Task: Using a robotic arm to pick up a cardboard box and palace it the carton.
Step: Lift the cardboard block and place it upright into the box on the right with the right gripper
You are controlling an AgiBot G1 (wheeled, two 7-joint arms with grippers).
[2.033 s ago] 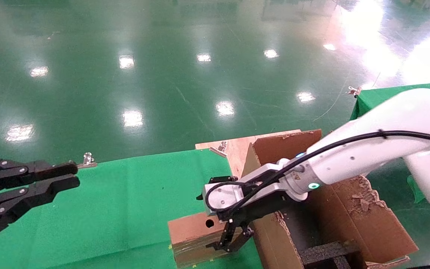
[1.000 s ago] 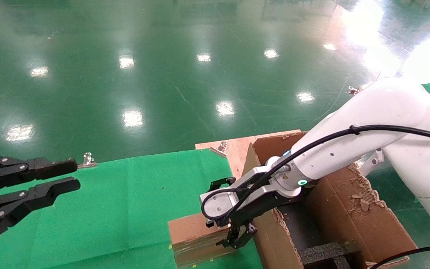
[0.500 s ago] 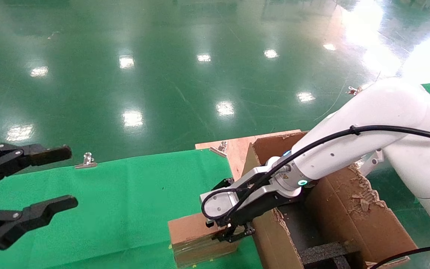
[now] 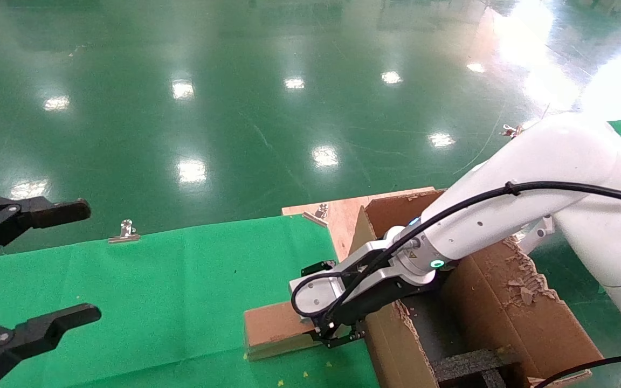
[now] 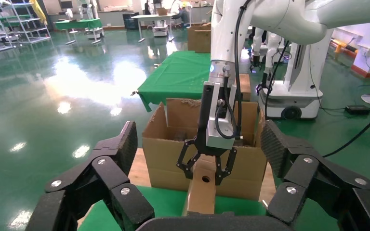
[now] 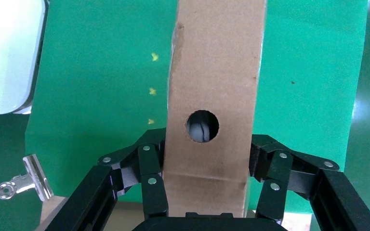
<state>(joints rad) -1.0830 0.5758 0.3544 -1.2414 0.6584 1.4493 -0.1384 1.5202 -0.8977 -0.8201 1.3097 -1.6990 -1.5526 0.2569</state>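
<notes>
The small brown cardboard box (image 4: pixel 273 327) lies on the green cloth beside the carton (image 4: pixel 510 312), a big ragged-flapped one at the right. My right gripper (image 4: pixel 333 338), on the white arm, is shut on the box's end nearest the carton. In the right wrist view its fingers (image 6: pixel 150 166) press both broad sides of the box (image 6: pixel 214 67), just below the round hole (image 6: pixel 202 126). From the left wrist view the box (image 5: pixel 201 195) stands on edge with the right gripper (image 5: pixel 206 166) clamped over it in front of the carton (image 5: pixel 161 156). My left gripper (image 4: pixel 81 261) hangs open at the far left.
The green cloth (image 4: pixel 170 280) covers the table up to a bare wooden board (image 4: pixel 340 213) behind the carton. A metal binder clip (image 4: pixel 123 231) sits on the cloth's far edge. Black foam blocks (image 4: pixel 472 364) lie inside the carton. Another green-covered table (image 4: pixel 531 143) stands at the back right.
My right gripper came down over the box's end and shut on it; the box now looks tipped, showing less of its side. The left gripper opened wide.
</notes>
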